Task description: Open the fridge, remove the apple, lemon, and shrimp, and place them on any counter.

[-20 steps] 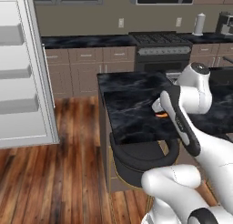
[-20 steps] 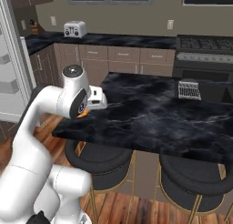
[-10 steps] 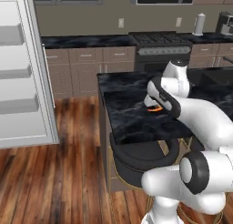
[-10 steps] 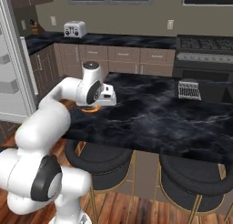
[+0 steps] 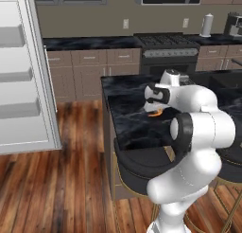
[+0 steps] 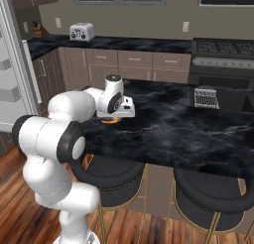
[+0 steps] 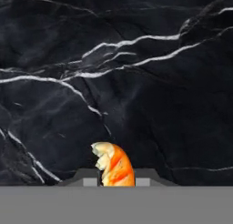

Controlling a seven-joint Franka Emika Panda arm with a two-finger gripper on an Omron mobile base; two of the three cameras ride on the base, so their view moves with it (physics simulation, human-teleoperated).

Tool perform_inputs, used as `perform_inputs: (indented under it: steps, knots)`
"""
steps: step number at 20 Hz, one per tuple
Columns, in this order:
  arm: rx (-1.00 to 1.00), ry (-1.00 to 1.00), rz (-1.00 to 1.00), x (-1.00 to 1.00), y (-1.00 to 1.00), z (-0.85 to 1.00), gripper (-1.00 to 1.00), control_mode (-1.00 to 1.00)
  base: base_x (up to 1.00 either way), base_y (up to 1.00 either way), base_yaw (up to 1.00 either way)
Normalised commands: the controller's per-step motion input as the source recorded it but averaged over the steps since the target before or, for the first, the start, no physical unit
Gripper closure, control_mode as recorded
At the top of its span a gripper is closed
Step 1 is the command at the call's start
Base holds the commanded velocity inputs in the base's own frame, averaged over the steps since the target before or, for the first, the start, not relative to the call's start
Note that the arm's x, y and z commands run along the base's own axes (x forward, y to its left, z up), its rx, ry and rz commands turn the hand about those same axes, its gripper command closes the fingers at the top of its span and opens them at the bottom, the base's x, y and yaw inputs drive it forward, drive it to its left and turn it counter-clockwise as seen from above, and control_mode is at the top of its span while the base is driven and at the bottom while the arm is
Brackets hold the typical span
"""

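At nine o'clock in the left base view stands the fridge (image 5: 23, 76), door open, white shelves showing. Toward three o'clock, over the counter (image 5: 132, 123), the gripper (image 5: 154, 112) is clamped on the shrimp (image 7: 114, 166), held low above the marble (image 6: 198, 134).

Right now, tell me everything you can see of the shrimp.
The shrimp is a small curled piece, orange with paler, whitish ridged segments along one side. It sits between the gripper fingers, which close on it from both sides, directly above the black white-veined marble top of the counter. From the base views it shows as an orange crescent under the hand, low near the island's front left part. Whether it already touches the marble cannot be told.
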Motion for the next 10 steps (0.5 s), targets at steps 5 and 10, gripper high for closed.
perform_inputs:
  steps: [5,10]
  knots:
    - [0.00,0.08,0.00,0.61,-0.02,-0.38,1.00,-1.00,0.00,0.00,0.00]
    - [0.00,0.08,0.00,0.42,0.00,-0.37,1.00,-1.00,0.00,0.00,0.00]
